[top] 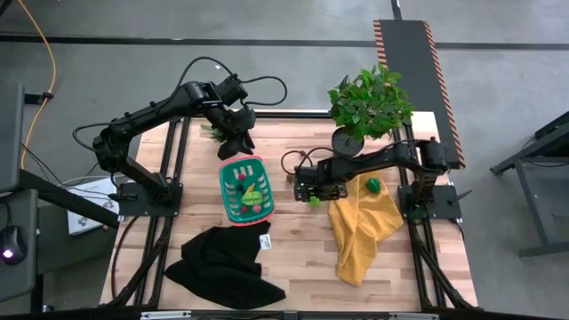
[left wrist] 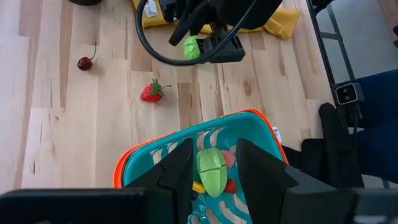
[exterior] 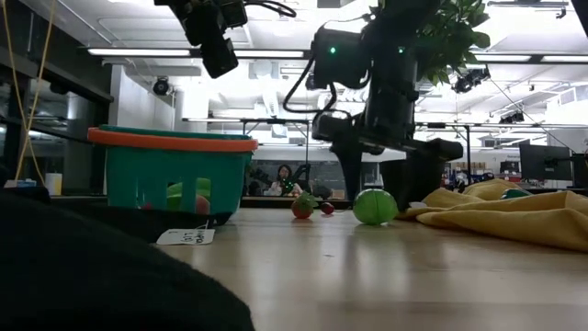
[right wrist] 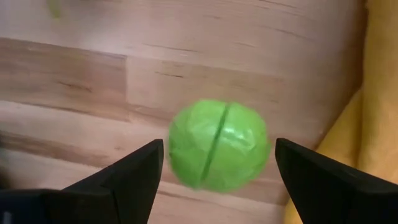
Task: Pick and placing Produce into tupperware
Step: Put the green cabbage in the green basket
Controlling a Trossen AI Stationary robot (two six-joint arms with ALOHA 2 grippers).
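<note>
The teal basket with an orange-red rim (top: pixel 246 188) sits mid-table and holds several toy pieces. My left gripper (top: pixel 238 151) hangs open above the basket's far end. In its wrist view a yellow-green piece (left wrist: pixel 211 173) lies in the basket below, between the fingers. My right gripper (top: pixel 311 191) is low over the table, right of the basket and open. Its fingers stand on either side of a round green toy (right wrist: pixel 217 146) that rests on the wood, with a gap on each side. A strawberry (left wrist: pixel 151 92) and a cherry (left wrist: pixel 85 62) lie on the table nearby.
A yellow cloth (top: pixel 364 227) lies right of the green toy, with a small green piece (top: pixel 374 185) on it. A black cloth (top: pixel 222 262) lies at the near edge, by the basket. A potted plant (top: pixel 369 102) stands at the far right, behind my right arm.
</note>
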